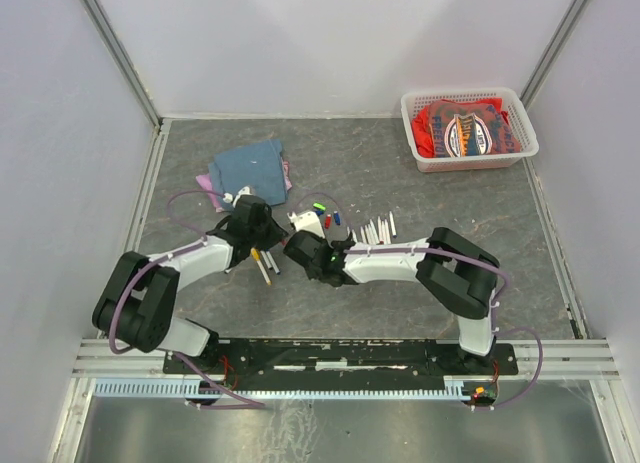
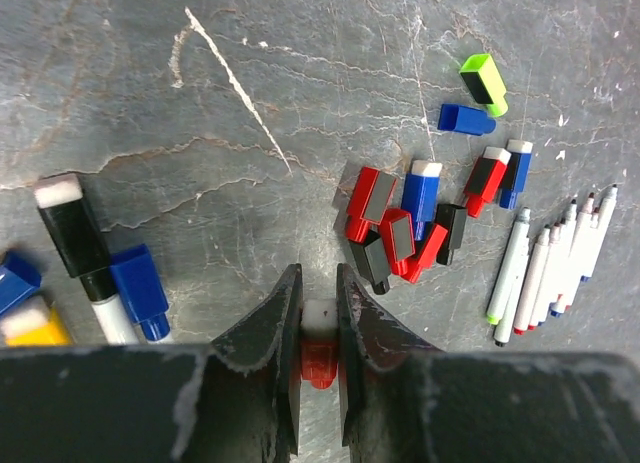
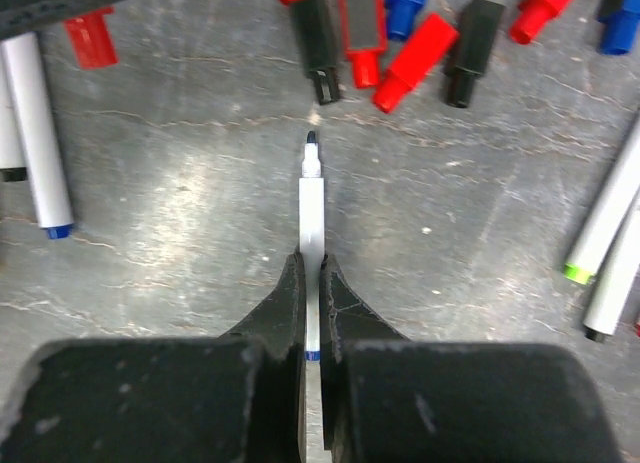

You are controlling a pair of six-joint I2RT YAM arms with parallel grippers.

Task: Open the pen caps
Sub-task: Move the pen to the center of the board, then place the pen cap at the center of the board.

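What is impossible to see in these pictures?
- Left wrist: gripped sides of red cap, hidden by left gripper.
- Right wrist: gripped sides of pen, hidden by right gripper.
- Top: caps too small to count.
- Left wrist: yellow cap cut off by edge.

the top external camera looked down from high behind the arms, their bases at 6 o'clock, and took in the whole surface [image 1: 400, 173] out to the walls. each wrist camera hung close over that surface, facing forward past the left gripper [image 2: 318, 283] or the right gripper [image 3: 312, 265]. both wrist views shared the loose pen caps [image 2: 400, 233], toward 3 o'clock in the left view and at 12 in the right.
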